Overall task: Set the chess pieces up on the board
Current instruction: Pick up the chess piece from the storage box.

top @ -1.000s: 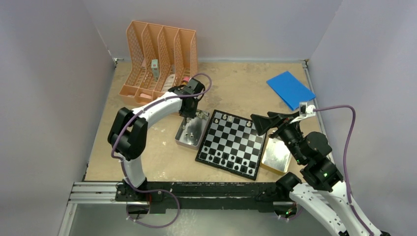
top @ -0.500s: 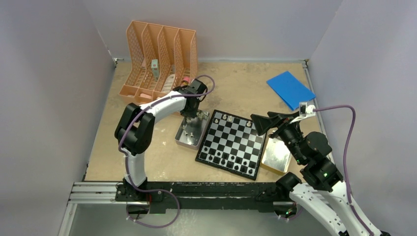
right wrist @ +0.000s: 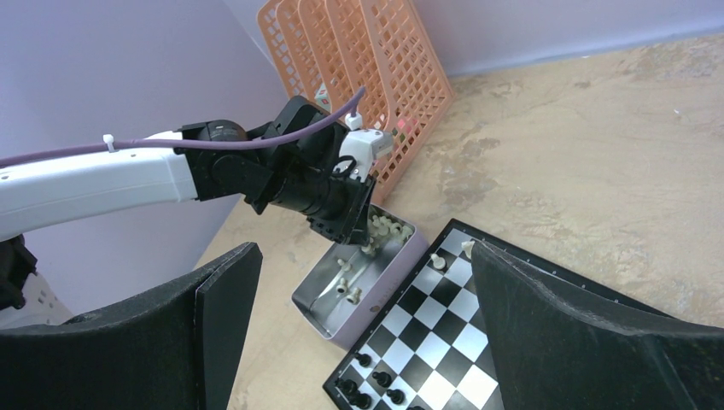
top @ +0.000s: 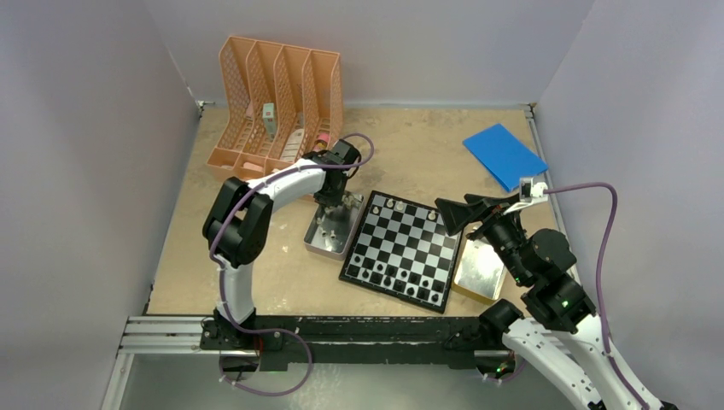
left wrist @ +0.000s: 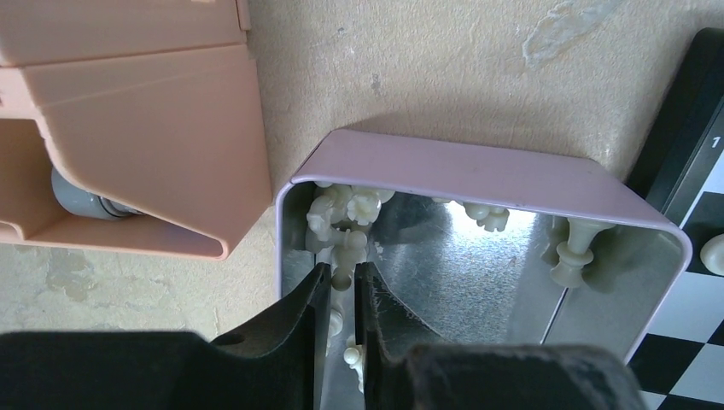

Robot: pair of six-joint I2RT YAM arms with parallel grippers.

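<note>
The small checkered board (top: 401, 248) lies flat and skewed, with black pieces (top: 388, 275) lined along its 6 o'clock edge, a few pale pieces (top: 391, 204) at 12 o'clock, and loose pale chessmen (left wrist: 346, 213) jumbled in the tin (left wrist: 478, 175) at 9 o'clock.

Chessboard (top: 405, 249) between two tins on the desk (top: 427, 141).
Chessmen (left wrist: 341, 213) lie in the left tin (top: 321, 247); file rack (top: 277, 94) behind it; sheet (top: 504, 155) behind the right tin (top: 478, 273).
</note>
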